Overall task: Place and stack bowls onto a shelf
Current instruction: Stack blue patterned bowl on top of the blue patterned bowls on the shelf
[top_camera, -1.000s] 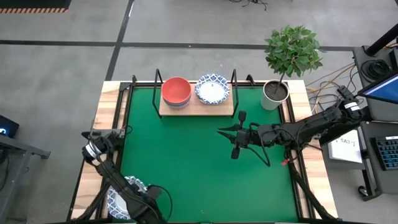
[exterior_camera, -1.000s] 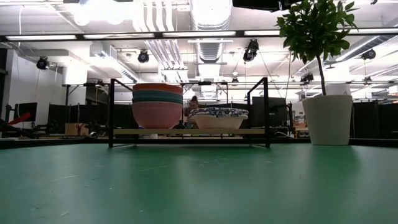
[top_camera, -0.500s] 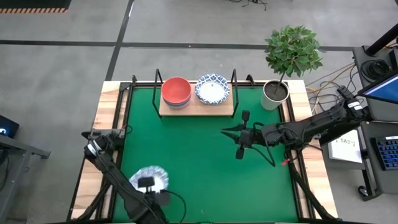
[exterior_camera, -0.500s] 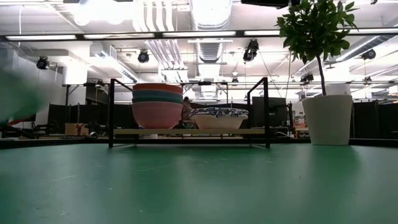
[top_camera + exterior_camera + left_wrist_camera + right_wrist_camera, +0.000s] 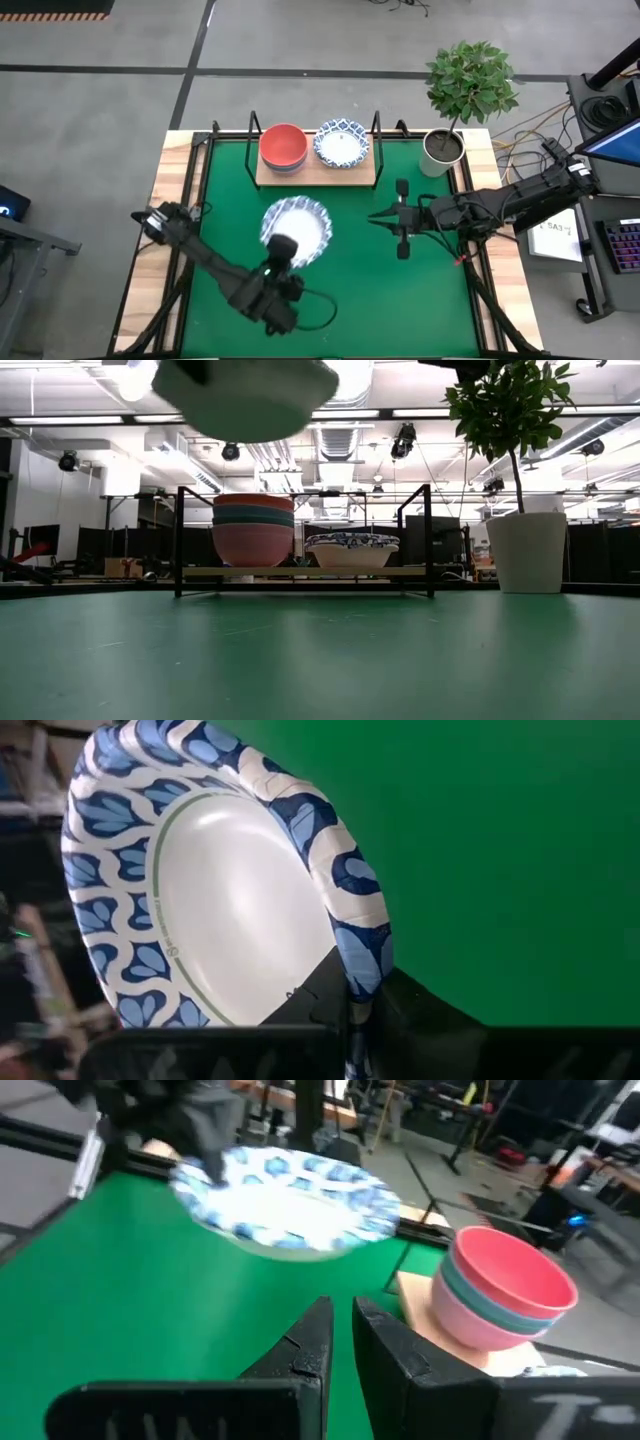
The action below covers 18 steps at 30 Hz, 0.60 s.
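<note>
My left gripper (image 5: 284, 248) is shut on a white bowl with a blue patterned rim (image 5: 295, 231), high over the middle of the green mat. The low view shows this bowl (image 5: 245, 395) well above the table. The light-wood shelf (image 5: 316, 172) stands at the far edge. On it rests a stack of plain bowls with a red one on top (image 5: 284, 147), and beside that a blue patterned bowl (image 5: 342, 143). My right gripper (image 5: 372, 218) hovers to the right of the held bowl, shut with nothing between its fingers (image 5: 342, 1320). My left gripper grips the bowl's rim (image 5: 358, 982) on its near side, one finger inside the bowl (image 5: 312, 1002) and one outside (image 5: 425, 1015). The fingers reach it from the table's near side. The bowl is lifted clear of the mat, its opening up.
A white plant pot with a leafy plant (image 5: 441, 150) stands at the far right corner, right of the shelf. The shelf's black wire uprights (image 5: 179, 540) rise at its ends. The green mat (image 5: 340, 300) lies bare toward the near edge.
My left gripper has shut on the patterned bowl at the table's near left corner, then carried it up and toward the far right, to above the mat's middle. My right gripper has drawn back a little toward the table's right edge.
</note>
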Available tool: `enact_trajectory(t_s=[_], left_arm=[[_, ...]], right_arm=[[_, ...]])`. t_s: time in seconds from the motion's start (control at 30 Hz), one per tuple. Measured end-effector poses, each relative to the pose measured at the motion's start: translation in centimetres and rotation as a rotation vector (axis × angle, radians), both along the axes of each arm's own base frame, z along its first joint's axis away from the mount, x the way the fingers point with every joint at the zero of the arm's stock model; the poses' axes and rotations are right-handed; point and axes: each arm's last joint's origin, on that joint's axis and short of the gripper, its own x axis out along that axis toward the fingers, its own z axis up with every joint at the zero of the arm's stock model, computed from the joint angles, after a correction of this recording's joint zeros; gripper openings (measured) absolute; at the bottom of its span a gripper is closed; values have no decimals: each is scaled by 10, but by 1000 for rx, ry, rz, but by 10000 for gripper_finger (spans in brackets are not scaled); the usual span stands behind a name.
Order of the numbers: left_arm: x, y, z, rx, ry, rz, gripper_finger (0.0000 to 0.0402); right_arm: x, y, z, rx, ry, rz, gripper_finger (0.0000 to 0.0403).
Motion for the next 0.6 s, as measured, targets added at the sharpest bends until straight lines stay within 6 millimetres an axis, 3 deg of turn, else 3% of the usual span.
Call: enact_trajectory(t_s=[0.43, 0.6], left_arm=[[64, 109, 14, 78, 51, -66, 0], [85, 160, 19, -101, -33, -25, 0]], right_arm=[[-5, 13, -5, 36, 53, 56, 34], [-6, 16, -5, 26, 52, 72, 34]])
